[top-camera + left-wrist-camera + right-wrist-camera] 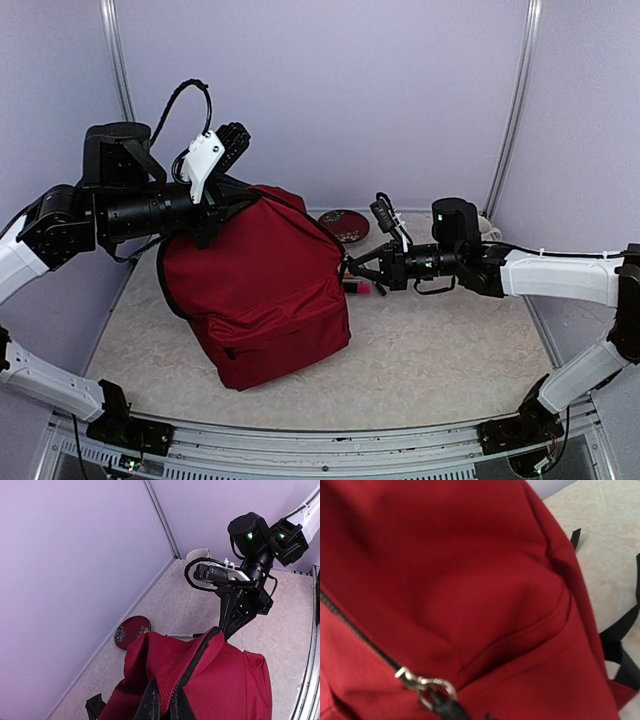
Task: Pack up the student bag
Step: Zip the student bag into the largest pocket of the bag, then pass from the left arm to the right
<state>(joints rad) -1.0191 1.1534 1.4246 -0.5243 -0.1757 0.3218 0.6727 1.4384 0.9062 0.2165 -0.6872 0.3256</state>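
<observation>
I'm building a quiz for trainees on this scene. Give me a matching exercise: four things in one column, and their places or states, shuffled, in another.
Things:
1. student bag
2. left gripper
3. right gripper
4. round dish

Places or states:
A. at the back, behind the bag
B. in the middle, between the two arms
C. shut, at the bag's zip side
D. shut on the bag's top

Pairs: 1-B, 2-D, 3-C, 4-A
</observation>
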